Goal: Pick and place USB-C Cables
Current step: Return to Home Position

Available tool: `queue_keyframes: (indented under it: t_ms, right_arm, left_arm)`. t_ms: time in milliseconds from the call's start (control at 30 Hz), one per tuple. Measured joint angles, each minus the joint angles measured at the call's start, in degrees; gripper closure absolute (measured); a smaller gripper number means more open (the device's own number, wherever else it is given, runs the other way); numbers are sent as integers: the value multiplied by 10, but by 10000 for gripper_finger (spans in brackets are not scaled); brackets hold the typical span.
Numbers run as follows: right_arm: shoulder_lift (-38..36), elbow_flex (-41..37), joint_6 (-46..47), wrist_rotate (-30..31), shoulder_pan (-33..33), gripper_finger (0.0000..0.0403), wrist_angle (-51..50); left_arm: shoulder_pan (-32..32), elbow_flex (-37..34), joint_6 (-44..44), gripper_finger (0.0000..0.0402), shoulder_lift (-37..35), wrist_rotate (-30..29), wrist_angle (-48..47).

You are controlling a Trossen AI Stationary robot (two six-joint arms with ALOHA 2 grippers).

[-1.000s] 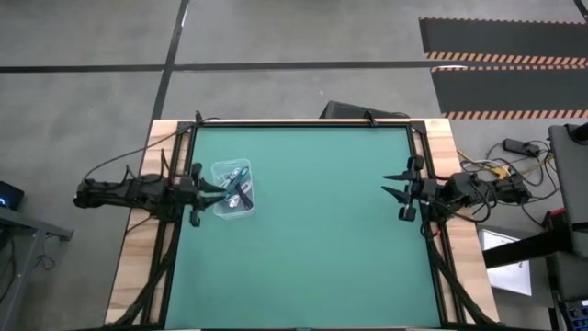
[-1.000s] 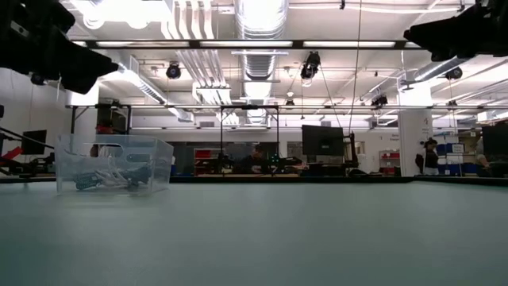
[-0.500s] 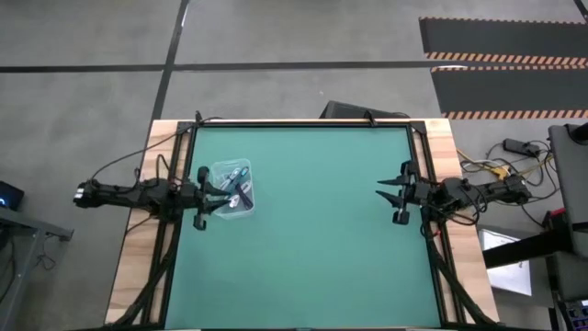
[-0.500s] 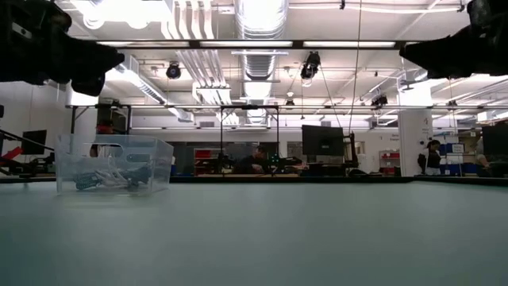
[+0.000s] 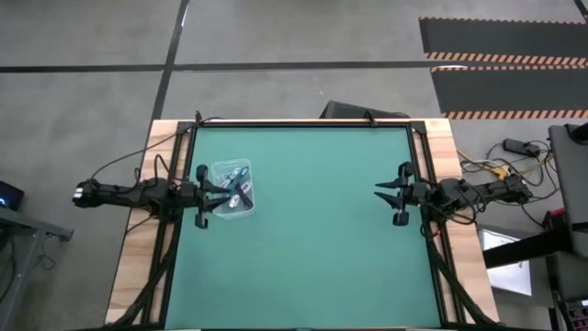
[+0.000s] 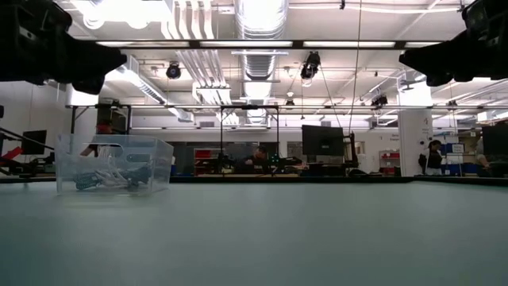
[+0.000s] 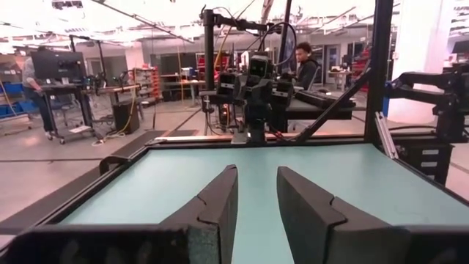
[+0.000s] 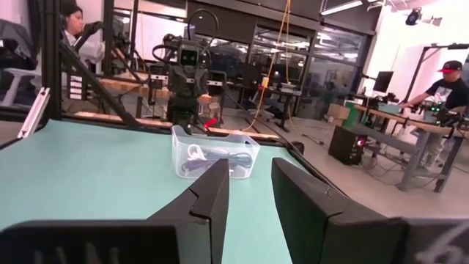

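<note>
Jaws parted and empty on left gripper (image 7: pixel 256 170) and right gripper (image 8: pixel 250 163), white and dark bundled USB-C cables (image 8: pixel 212 158) lying in the clear plastic bin (image 8: pixel 250 147) beside the left gripper, the return-home step is judged current, requiring only unobstructed arm retraction.

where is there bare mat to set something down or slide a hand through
Bare: the whole green mat from the transparent bin across to the right tool, out to the mat's edges. Crowded only at the left end, where the left tool hangs over the bin's rim and the USB-C cables lie in the bin.
</note>
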Motion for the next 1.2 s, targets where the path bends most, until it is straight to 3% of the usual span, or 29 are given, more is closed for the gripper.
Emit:
queue_keyframes:
  t_ms: [1200]
  right_arm:
    - [0,-1,1,0,0,311,-1]
  left_arm:
    - [0,-1,-1,320,5,0,-1]
